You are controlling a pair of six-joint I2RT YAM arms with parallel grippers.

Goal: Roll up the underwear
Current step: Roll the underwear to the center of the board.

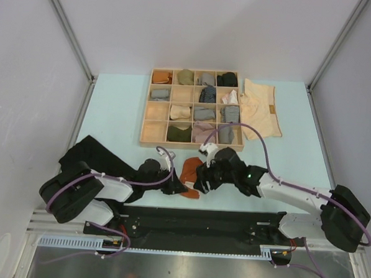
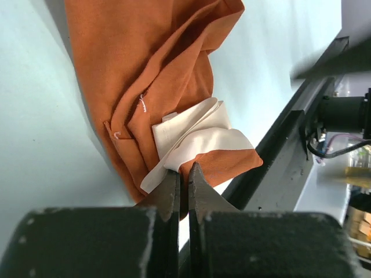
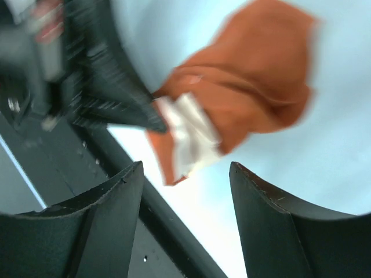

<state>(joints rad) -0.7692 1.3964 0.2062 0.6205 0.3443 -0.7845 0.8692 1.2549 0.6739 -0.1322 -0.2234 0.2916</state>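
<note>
1. Rust-orange garment [image 1: 190, 175]: lies crumpled and partly folded on the bench [image 1: 125, 111], near the front edge, between the two pincers. A pale inner lining shows at its near corner. No tight roll is formed yet.
2. Black garment [image 1: 94, 156]: spread loosely at the left, partly under the left arm [image 1: 108, 188]; unrolled.
3. Cream garment [image 1: 262, 109]: lies flat just beside the right wall of the wooden tray [image 1: 191, 145]; unrolled. By this evidence the task is at an early stage, with all three pieces left to roll.
4. Left pincer [image 2: 184, 171]: closed tight on the near edge of the rust-orange garment, where lining and orange cloth meet. Its arm reaches low across the bench toward the right.
5. Right pincer [image 3: 185, 168]: spread wide, holding nothing, just beside the garment. The right arm [image 1: 288, 191] extends leftward from its base, elbow bent.
</note>
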